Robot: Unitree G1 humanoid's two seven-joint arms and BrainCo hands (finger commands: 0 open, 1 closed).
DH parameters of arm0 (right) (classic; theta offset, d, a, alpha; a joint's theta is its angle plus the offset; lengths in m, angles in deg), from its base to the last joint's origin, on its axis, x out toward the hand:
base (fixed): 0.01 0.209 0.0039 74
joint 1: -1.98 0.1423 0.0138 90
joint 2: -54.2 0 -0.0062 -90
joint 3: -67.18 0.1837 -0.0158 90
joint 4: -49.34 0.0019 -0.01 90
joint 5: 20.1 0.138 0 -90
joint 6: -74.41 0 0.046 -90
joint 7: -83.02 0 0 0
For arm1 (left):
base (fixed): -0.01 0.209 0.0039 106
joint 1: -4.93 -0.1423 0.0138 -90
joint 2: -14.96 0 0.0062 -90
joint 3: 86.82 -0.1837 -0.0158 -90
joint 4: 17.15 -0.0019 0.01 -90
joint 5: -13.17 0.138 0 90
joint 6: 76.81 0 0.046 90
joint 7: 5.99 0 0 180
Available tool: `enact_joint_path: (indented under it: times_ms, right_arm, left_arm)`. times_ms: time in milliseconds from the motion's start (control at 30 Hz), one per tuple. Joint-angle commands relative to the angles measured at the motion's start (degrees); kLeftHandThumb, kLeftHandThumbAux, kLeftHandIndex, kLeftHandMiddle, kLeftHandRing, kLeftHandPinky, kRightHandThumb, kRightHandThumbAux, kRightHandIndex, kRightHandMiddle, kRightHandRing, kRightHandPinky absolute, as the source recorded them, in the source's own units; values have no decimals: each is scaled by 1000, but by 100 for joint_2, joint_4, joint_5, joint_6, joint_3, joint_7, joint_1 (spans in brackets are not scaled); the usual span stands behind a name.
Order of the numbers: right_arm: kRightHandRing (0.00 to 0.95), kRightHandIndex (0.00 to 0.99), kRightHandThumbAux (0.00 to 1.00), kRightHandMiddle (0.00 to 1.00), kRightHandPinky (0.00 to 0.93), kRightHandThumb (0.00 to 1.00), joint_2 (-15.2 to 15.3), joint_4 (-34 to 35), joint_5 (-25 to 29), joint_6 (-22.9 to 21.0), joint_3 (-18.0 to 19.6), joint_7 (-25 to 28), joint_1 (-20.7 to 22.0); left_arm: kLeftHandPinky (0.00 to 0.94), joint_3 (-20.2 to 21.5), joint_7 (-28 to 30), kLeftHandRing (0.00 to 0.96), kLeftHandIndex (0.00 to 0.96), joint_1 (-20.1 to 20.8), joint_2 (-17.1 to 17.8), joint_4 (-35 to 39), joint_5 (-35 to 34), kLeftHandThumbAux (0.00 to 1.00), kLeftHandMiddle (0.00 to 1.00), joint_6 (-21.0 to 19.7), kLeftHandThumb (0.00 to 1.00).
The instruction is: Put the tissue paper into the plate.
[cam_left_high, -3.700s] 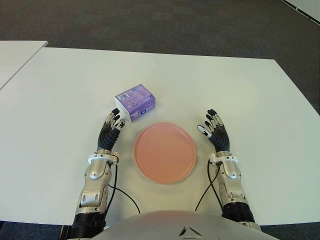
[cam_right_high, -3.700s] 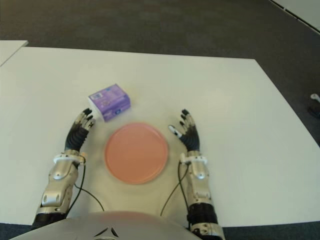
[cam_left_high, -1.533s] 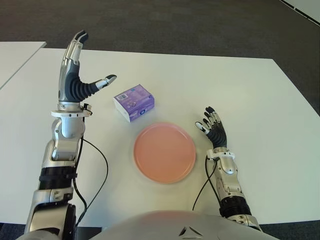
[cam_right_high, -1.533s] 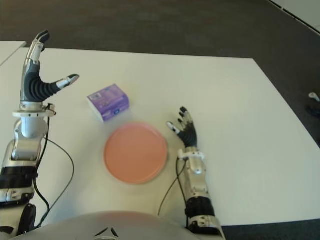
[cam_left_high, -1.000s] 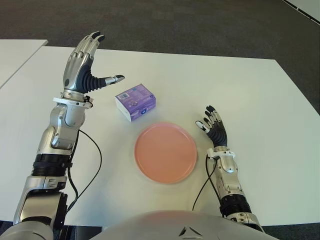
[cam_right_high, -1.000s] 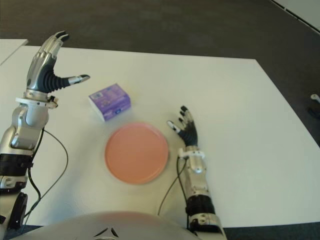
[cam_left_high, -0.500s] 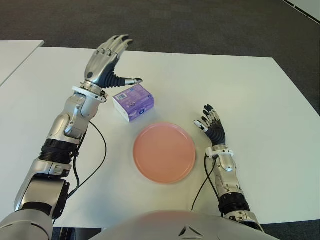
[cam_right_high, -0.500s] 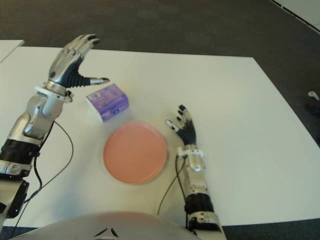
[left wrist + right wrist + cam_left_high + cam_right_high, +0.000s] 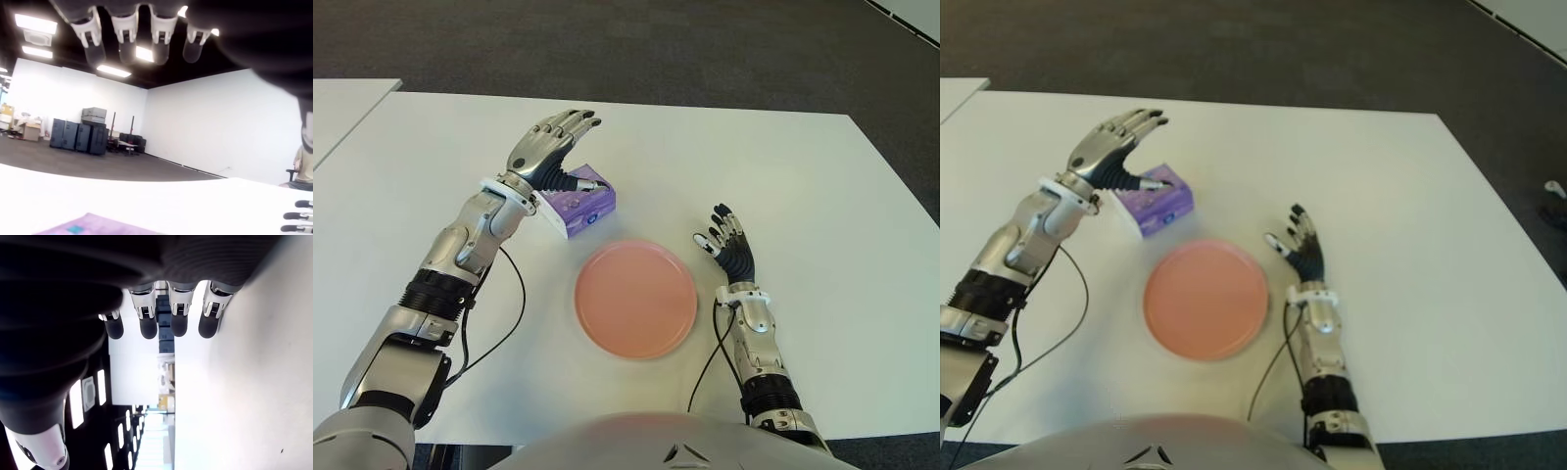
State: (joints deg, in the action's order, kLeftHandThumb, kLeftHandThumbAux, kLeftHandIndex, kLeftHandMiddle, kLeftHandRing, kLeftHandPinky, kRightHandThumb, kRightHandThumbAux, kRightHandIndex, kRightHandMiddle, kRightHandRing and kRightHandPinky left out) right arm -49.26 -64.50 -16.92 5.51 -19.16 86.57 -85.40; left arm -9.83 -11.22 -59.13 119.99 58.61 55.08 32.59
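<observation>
A purple tissue pack [image 9: 588, 207] lies on the white table [image 9: 783, 166], just behind and left of the round pink plate [image 9: 635, 298]. My left hand [image 9: 566, 153] hovers over the pack's left end, fingers spread and open, thumb near the pack's top; I cannot tell if it touches. In the left wrist view the fingers [image 9: 124, 32] hang apart above the pack [image 9: 93, 226]. My right hand [image 9: 728, 241] shows open, just right of the plate. The plate holds nothing.
A second white table [image 9: 342, 108] stands at the far left, with a gap between. Dark carpet [image 9: 656, 44] lies beyond the table's far edge. The table's right edge runs diagonally at the right.
My left hand has swung down and to the right from a raised pose, ending over the tissue pack. The pack, the plate and my right hand have stayed put.
</observation>
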Motion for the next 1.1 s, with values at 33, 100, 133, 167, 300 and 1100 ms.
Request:
enact_joint_path:
  times_ms: [33,100,133,167,300,1100]
  right_arm:
    - [0,0,735,0,0,5,-48,-356,11,-290,-2,27,-265]
    - [0,0,734,0,0,6,-50,-361,18,-313,4,25,-259]
    - [0,0,732,0,0,7,-52,-365,20,-319,6,24,-257]
    - [0,0,732,0,0,7,-50,-392,26,-305,15,27,-248]
    - [0,0,736,0,0,8,-47,-435,15,-243,17,32,-234]
    - [0,0,747,0,0,0,3,-405,31,-206,22,115,-299]
  left_arm:
    - [0,-162,282,0,0,-18,55,-117,-113,381,0,157,73]
    - [0,-202,419,0,0,-10,38,-137,-192,388,0,200,73]
    - [0,-213,458,0,0,-6,35,-145,-217,392,0,214,73]
    - [0,-264,542,0,0,11,7,-175,-229,393,0,207,73]
    - [0,-486,617,0,0,110,-156,-438,-60,399,0,106,70]
    - [0,-1188,602,0,0,195,-39,-591,1316,335,0,-1115,4]
